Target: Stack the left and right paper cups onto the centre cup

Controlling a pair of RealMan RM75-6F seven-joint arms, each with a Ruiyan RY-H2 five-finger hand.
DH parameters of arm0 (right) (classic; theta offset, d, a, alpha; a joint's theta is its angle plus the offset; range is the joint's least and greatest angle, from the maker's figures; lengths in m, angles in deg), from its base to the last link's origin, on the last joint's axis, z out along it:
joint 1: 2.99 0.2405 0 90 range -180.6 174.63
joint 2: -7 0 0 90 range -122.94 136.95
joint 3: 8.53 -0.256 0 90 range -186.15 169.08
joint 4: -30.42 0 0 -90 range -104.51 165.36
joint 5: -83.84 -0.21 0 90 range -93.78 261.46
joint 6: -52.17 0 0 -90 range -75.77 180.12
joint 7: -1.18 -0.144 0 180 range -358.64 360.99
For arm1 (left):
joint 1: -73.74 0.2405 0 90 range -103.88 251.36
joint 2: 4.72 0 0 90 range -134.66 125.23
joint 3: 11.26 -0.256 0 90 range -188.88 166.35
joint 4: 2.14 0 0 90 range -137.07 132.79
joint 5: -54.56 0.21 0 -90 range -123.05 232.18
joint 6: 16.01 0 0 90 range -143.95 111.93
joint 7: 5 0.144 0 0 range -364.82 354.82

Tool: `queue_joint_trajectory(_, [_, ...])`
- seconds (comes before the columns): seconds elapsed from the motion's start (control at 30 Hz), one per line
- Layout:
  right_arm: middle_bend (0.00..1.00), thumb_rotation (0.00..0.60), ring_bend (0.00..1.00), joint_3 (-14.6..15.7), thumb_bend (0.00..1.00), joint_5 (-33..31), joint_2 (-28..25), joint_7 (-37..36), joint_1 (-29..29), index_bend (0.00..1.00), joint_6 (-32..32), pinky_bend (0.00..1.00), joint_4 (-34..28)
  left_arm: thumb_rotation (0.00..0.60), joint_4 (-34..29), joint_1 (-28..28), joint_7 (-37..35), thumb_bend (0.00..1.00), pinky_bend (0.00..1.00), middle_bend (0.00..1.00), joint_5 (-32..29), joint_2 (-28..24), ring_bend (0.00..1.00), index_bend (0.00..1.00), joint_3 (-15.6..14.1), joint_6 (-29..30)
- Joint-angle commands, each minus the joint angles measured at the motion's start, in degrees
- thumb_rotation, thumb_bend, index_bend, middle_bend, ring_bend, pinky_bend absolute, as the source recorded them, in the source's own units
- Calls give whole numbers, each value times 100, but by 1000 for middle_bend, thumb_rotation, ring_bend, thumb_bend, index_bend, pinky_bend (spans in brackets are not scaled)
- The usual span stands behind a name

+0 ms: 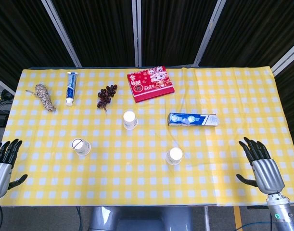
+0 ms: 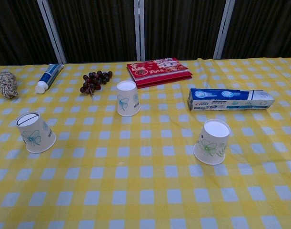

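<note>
I see my left hand (image 1: 3,161) and right hand (image 1: 262,166) hovering at the near table corners, fingers spread, empty, well apart from the three upside-down white floral paper cups (image 1: 130,120).

Open yellow-checked tablecloth (image 1: 147,187) between the three upturned white paper cups; blue-white toothpaste box (image 1: 192,119) lies just right of centre cup (image 1: 130,120), dark grape bunch (image 1: 106,96) behind-left of it

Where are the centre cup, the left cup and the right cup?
centre cup (image 2: 128,102), chest view, side wall
left cup (image 2: 35,136), chest view, side wall
right cup (image 2: 212,145), chest view, side wall
</note>
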Motion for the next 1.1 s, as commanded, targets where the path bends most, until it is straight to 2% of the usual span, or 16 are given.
queue_joint_trajectory(0.03, [0, 600, 0, 21, 24, -133, -69, 225, 37, 0, -117, 0, -139, 600, -85, -34, 35, 37, 0, 0, -67, -78, 0, 0, -25, -70])
queue_joint_trajectory(0.5, [0, 600, 0, -67, 24, -294, -103, 238, -9, 0, -61, 0, -203, 600, -209, -108, 94, 41, 0, 0, -179, -125, 0, 0, -3, -258])
queue_joint_trajectory(0.77, [0, 600, 0, -126, 23, -351, -130, 133, 0, 17, -52, 0, -185, 600, -401, -332, 173, 60, 0, 0, -228, -152, 0, 9, 44, -608])
queue_joint_trajectory(1.1, [0, 600, 0, -116, 23, -279, -189, -17, -53, 33, 67, 0, -225, 600, -1312, -1108, 331, 187, 3, 0, -416, -635, 0, 191, 335, -1650])
